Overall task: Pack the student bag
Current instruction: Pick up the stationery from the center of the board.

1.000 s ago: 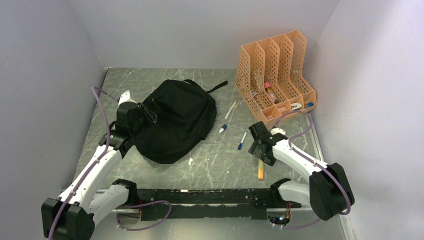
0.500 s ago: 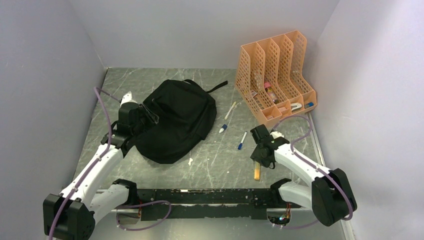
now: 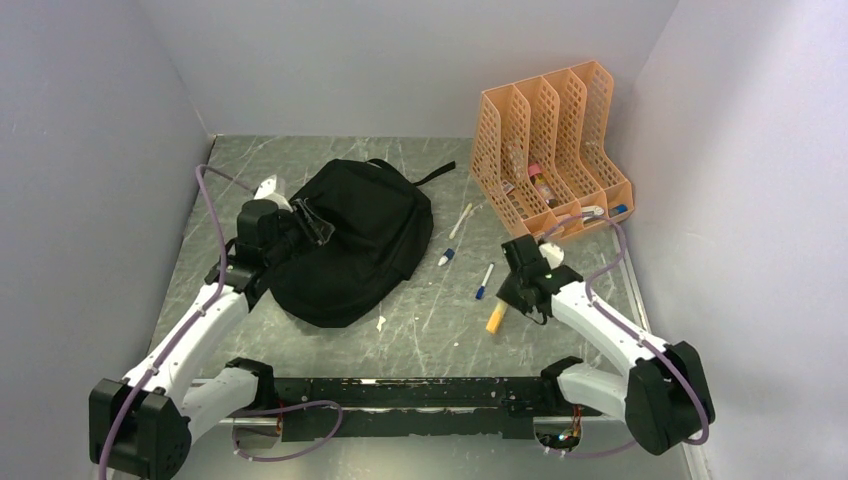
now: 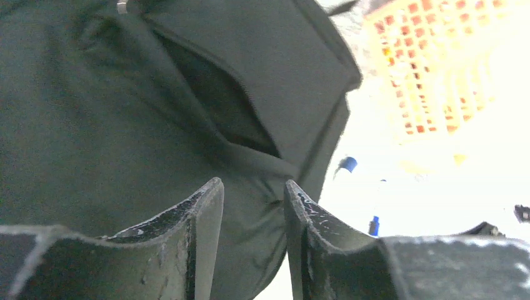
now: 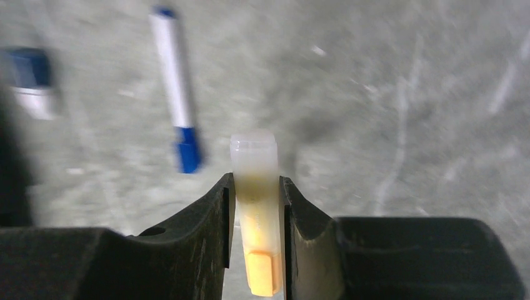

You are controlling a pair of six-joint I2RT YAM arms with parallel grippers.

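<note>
The student bag (image 3: 360, 240) is a floppy black backpack lying left of the table's middle. My left gripper (image 3: 312, 228) is at its left side, and its fingers are apart over the black fabric. In the left wrist view the bag (image 4: 125, 125) fills the left and middle of the frame with a zipped opening gaping above my left gripper (image 4: 253, 187). My right gripper (image 3: 513, 300) is shut on an orange highlighter (image 3: 496, 320) and holds it above the table. The right wrist view shows the highlighter (image 5: 257, 206) clamped between the fingers of my right gripper (image 5: 257, 181), its pale cap pointing away.
An orange mesh file organiser (image 3: 550, 150) with small items stands at the back right. A blue-capped white pen (image 3: 485, 281) and a second marker (image 3: 446, 256) lie between the bag and my right gripper. A thin white pen (image 3: 462, 220) lies farther back. Grey walls close in three sides.
My right gripper has lifted the orange highlighter from the table and swung it left and back. My left gripper has moved slightly right over the bag.
</note>
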